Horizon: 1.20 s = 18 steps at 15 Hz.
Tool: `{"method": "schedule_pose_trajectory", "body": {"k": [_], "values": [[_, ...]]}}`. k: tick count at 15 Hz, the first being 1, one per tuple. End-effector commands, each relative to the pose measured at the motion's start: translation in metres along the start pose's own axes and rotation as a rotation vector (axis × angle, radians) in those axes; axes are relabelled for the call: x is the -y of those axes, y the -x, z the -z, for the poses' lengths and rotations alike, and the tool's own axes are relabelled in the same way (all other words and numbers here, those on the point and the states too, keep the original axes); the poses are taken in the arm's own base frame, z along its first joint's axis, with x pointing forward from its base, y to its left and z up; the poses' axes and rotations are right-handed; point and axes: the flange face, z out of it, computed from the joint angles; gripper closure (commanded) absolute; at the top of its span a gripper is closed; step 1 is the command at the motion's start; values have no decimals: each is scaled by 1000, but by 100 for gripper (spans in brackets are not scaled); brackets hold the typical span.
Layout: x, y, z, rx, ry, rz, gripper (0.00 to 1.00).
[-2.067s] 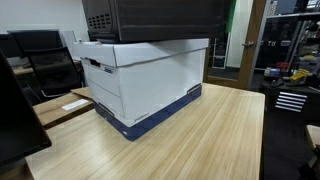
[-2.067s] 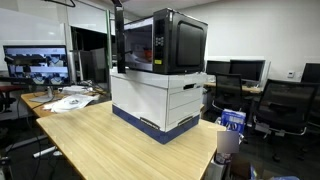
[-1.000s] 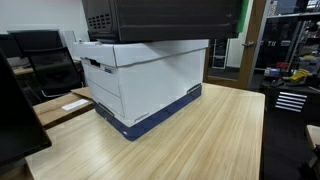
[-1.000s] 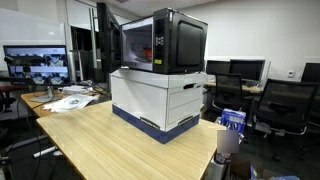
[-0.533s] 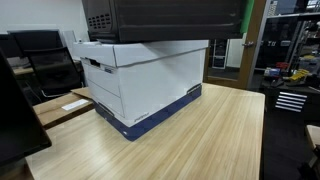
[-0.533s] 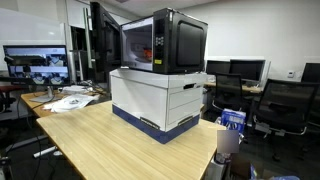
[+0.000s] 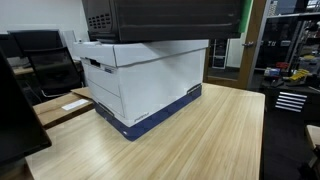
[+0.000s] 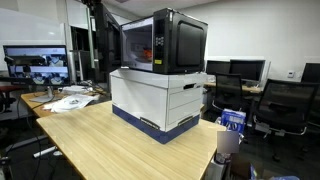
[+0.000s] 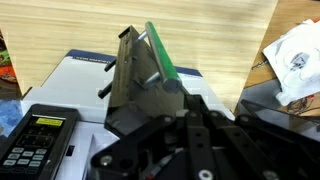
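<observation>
In an exterior view the microwave (image 7: 165,18) sits on top of a white box (image 7: 145,80) with a blue base. The box stands on the wooden worktop (image 7: 210,140), toward its far end. An office chair (image 7: 50,60) stands beyond the worktop's edge. Neither the arm nor the fingers show here.

In an exterior view from another side, the microwave (image 8: 165,42) rests square on the box (image 8: 160,100), its glass door turned toward the dark arm (image 8: 103,50). The arm hangs close beside that door, over the worktop (image 8: 110,145). The fingers cannot be made out against it. Papers (image 8: 65,100) lie at the worktop's far corner, near a monitor (image 8: 35,62).

In the wrist view the fingers (image 9: 138,55) are pressed together below the microwave's tilted grey door with its green handle along one side. Nothing shows between them, and they touch the door. The black linkage fills the bottom of the picture. The microwave's keypad (image 9: 35,140) lies just beside them at the lower corner. Under and beyond the fingertips is the box lid (image 9: 85,72), then the bare worktop (image 9: 210,35). Crumpled paper (image 9: 295,60) lies at the side, well apart from the fingers.
</observation>
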Motion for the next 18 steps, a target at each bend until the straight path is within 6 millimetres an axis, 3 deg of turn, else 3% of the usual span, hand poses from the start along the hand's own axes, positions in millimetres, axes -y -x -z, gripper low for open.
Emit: {"method": "schedule_pose_trajectory", "body": {"k": [1,7,12,18], "values": [[-11,-25,-8,-130,14,-3,98],[-30,-44,-30,-311,82,-29,99],[-46,-51,-57,-440,134,-75,98],[-57,-54,-74,-541,173,-94,99]]}}
